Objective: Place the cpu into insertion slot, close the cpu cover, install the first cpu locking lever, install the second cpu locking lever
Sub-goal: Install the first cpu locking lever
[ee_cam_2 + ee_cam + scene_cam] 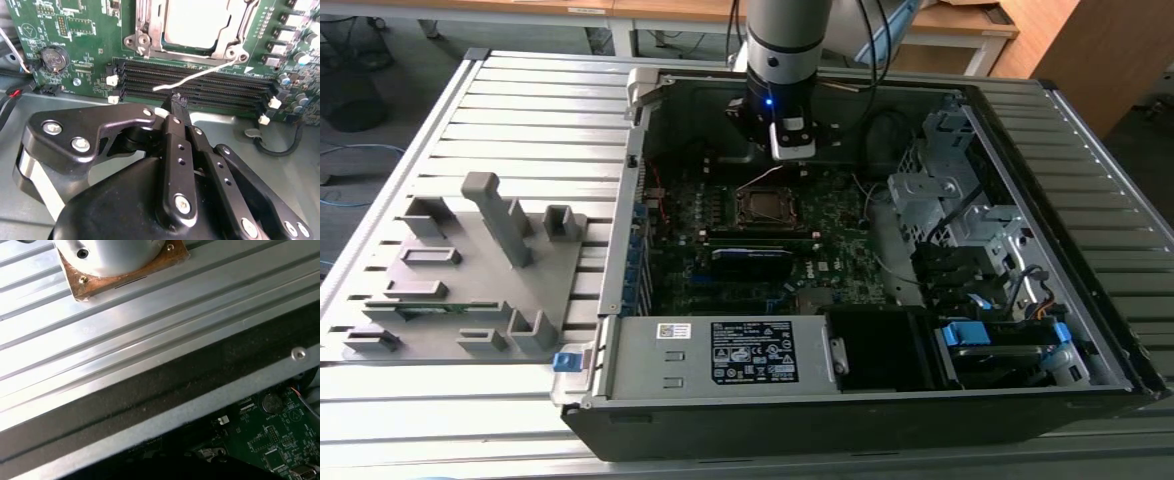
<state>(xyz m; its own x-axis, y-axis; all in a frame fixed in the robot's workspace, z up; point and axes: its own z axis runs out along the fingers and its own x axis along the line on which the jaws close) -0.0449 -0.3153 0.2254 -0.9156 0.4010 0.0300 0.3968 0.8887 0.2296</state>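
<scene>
Your claw [176,102] has its fingers pressed together with nothing between them. Its tips sit over the long black memory slots [225,85], just beside the insertion slot [765,206]. The cpu [197,22] lies in that slot, its pale top showing through the window of the cpu cover [190,52], which lies flat over it. A thin silvery locking lever [200,73] runs out from a corner of the slot and slants over the memory slots. Its free end passes right by your claw tips, but you cannot tell whether they touch. In the exterior view the claw [790,150] hangs inside the open computer case [854,430], just behind the slot. The case lies on the slatted bench [534,100].
</scene>
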